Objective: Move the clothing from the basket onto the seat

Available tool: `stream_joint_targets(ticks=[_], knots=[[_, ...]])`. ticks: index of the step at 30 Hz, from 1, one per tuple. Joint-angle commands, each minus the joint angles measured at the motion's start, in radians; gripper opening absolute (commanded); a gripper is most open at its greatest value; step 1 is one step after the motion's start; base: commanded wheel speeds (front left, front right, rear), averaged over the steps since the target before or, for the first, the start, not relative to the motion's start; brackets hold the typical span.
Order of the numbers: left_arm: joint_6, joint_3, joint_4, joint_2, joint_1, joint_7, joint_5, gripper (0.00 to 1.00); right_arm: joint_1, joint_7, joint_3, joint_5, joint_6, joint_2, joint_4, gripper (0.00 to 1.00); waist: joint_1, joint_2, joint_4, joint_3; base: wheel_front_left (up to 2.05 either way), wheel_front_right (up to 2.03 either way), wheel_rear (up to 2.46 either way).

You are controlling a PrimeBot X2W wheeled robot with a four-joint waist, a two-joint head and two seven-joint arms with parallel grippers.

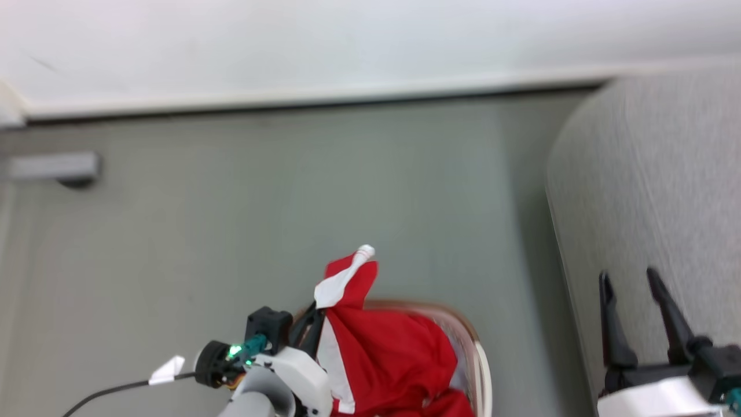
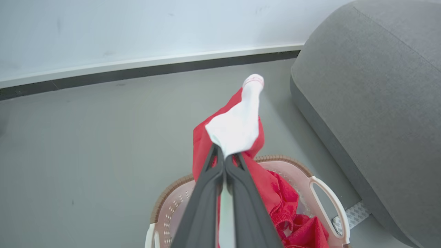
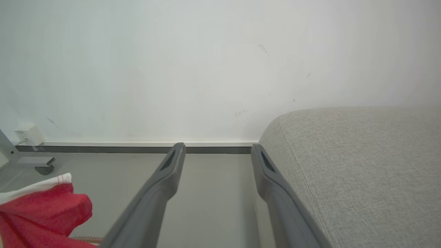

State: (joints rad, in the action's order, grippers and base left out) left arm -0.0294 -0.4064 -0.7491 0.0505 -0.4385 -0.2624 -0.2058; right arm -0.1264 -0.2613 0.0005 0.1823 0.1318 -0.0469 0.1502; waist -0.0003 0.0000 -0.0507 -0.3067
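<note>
A red garment with a white panel (image 2: 237,127) rises out of the cream basket (image 2: 324,193), pinched by my left gripper (image 2: 224,155), which is shut on it. In the head view the same clothing (image 1: 388,353) stands up from the basket (image 1: 477,359) at the bottom centre, with my left gripper (image 1: 315,318) on its left side. More red fabric (image 2: 296,224) lies in the basket. My right gripper (image 1: 628,281) is open and empty over the grey seat (image 1: 654,174) at the right. In the right wrist view its fingers (image 3: 172,172) frame the floor beside the seat (image 3: 361,165).
Grey floor (image 1: 289,220) stretches to a white wall with a dark skirting strip (image 1: 289,104). A grey furniture foot (image 1: 58,168) stands at the far left. A black cable with a white tag (image 1: 168,370) trails from my left arm.
</note>
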Motion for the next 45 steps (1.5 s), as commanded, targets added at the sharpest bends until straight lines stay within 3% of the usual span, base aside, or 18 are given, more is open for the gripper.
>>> stream_joint_targets(ticks=[1, 9, 22, 28, 31, 39, 45], knots=[[0.006, -0.002, 0.034, 0.002, 0.034, 0.008, -0.014, 0.00, 0.034, -0.003, -0.004, -0.013, -0.002, -0.003, 0.007, 1.00, 0.0003, 0.0000, 0.088, 0.161, 0.00, 0.00, 0.00], [0.052, 0.016, 0.243, 0.024, 0.158, 0.098, -0.053, 0.00, 0.131, -0.002, 0.001, -0.025, -0.002, -0.003, 0.025, 1.00, 0.0003, 0.0000, 0.097, 0.318, 0.00, 0.00, 0.00], [0.109, 0.060, 0.568, 0.111, 0.224, 0.247, -0.077, 0.00, 0.187, -0.002, 0.040, -0.101, -0.002, -0.003, 0.003, 1.00, 0.0003, 0.0000, 0.067, 0.384, 0.00, 0.00, 0.00], [0.116, 0.064, 0.664, 0.130, 0.228, 0.293, -0.088, 0.00, 0.179, -0.002, 0.105, -0.117, -0.002, -0.020, -0.040, 1.00, 0.0003, 0.0000, 0.063, 0.389, 0.00, 0.00, 0.00], [0.111, 0.060, 0.698, 0.135, 0.218, 0.309, -0.090, 0.00, 0.165, -0.002, 0.177, -0.101, -0.002, -0.046, -0.050, 1.00, 0.0003, 0.0000, 0.064, 0.389, 0.00, 0.00, 0.00], [0.102, 0.022, 0.757, 0.130, 0.203, 0.343, -0.083, 0.00, 0.023, 0.071, 0.560, 0.044, -0.002, -0.176, -0.034, 1.00, 0.0003, 0.0000, 0.072, 0.397, 0.00, 0.00, 0.00], [0.094, -0.006, 0.778, 0.120, 0.189, 0.358, -0.073, 0.00, -0.124, 0.067, 0.718, 0.094, -0.002, -0.185, 0.058, 1.00, 0.0003, 0.0000, 0.092, 0.395, 0.00, 0.00, 0.00]])
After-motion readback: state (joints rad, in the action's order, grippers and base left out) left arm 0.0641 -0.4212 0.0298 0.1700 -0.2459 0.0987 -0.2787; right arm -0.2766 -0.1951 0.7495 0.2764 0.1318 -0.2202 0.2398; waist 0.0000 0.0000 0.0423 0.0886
